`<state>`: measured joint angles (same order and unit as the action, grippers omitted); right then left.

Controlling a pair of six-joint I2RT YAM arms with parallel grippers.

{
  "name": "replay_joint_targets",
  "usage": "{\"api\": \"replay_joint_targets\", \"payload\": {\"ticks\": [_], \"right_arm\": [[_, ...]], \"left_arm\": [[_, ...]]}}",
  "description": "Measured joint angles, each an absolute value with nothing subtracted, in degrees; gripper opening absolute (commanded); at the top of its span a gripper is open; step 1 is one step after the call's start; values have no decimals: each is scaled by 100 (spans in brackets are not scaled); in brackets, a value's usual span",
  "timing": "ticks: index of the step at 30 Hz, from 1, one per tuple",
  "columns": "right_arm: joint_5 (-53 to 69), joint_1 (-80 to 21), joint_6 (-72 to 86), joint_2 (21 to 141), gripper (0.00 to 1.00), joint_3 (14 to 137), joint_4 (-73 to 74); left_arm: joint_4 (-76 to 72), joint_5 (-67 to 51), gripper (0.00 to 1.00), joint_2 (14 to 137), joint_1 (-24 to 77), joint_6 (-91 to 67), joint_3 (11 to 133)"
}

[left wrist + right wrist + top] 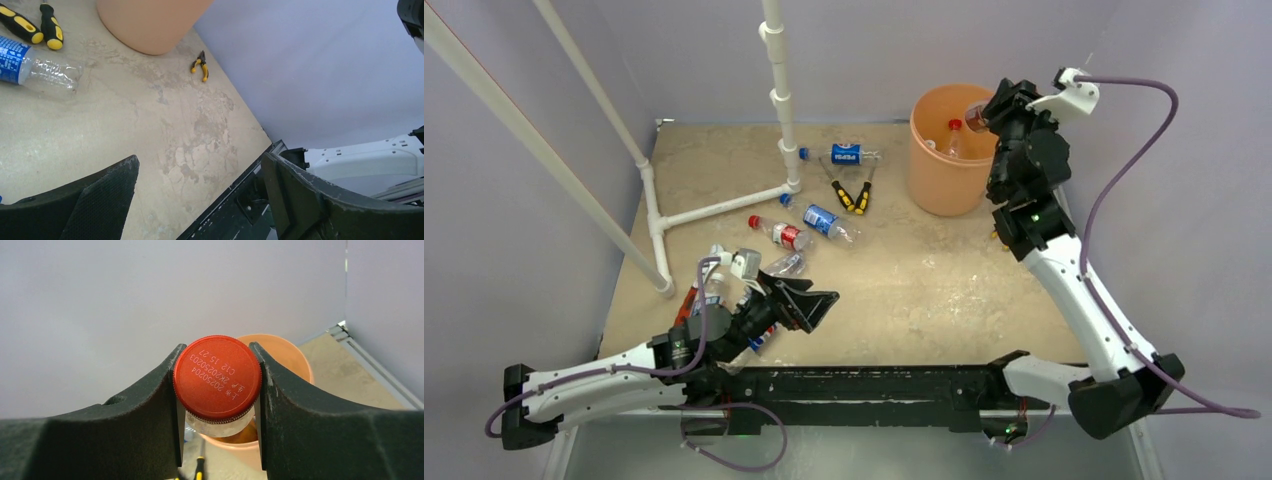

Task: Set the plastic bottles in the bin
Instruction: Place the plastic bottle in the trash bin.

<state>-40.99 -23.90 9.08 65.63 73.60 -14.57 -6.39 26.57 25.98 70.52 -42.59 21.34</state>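
My right gripper [980, 116] is shut on a plastic bottle's red cap [217, 376], held over the right rim of the orange bin [944, 165]. The bin [292, 352] shows behind the cap. Inside it stands another red-capped bottle [954, 132]. On the table lie two blue-labelled bottles [845, 154] [822, 219], a red-labelled one [780, 233] and a clear one [786, 265]. More bottles [712, 278] lie partly hidden by my left arm. My left gripper [812, 306] is open above bare table near the front edge, its fingers [102, 197] wide apart with nothing between them.
Two yellow-and-black screwdrivers [854, 196] lie left of the bin. A pair of pliers lies by the bin's base near the right wall. A white pipe frame [724, 205] stands at the back left. The black base rail [874, 385] runs along the front edge.
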Motion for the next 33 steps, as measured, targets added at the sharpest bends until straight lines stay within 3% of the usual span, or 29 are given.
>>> {"api": "replay_joint_targets", "payload": {"ticks": [14,33], "right_arm": [[-3505,-1245,1538,8901,0,7902,-1367],[-3033,-910,1608,9815,0,7800,-766]], "left_arm": [[-709,2626,91,2591,7052,-4397,1957],[-727,2709,91,2952,7052,-4394,1957]]}}
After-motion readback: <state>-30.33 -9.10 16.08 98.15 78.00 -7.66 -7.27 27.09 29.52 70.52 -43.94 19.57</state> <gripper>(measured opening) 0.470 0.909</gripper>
